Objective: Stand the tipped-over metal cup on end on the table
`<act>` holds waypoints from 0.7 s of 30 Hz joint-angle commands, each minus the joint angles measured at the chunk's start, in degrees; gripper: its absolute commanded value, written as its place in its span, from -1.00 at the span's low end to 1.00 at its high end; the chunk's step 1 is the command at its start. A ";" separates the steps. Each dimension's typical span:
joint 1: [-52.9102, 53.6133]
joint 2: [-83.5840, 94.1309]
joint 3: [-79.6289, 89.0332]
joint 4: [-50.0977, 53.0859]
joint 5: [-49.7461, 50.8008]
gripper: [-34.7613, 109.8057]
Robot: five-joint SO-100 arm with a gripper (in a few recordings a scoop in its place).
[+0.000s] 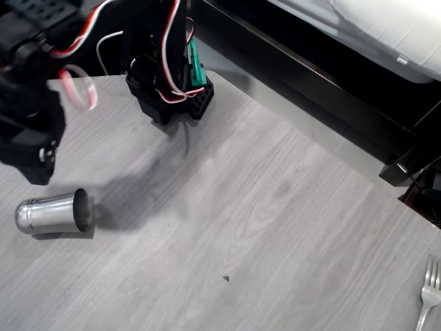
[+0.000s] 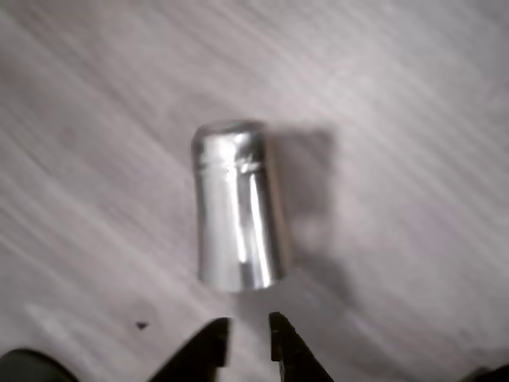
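One metal cup [image 1: 52, 212], one fork [image 1: 428, 293], one table [image 1: 275, 241], one tool [image 2: 250, 341].

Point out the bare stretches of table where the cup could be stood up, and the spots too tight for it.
Widest free patch: mid-table, between the lying metal cup, the dark speck and the fork. Another along the bottom edge below the cup. Crowded: the top left, around the arm's base and the gripper near the cup.

Black furniture edge [image 1: 310, 89] and white bedding [image 1: 386, 27] behind.
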 commanded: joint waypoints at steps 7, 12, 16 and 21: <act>9.05 -9.05 -6.15 -2.37 -10.90 -0.13; 6.77 -18.72 -10.90 -0.35 -9.05 -0.06; 5.36 -21.97 -11.95 -0.97 -7.29 -0.05; 5.19 -26.02 -15.29 -2.11 -5.71 -0.06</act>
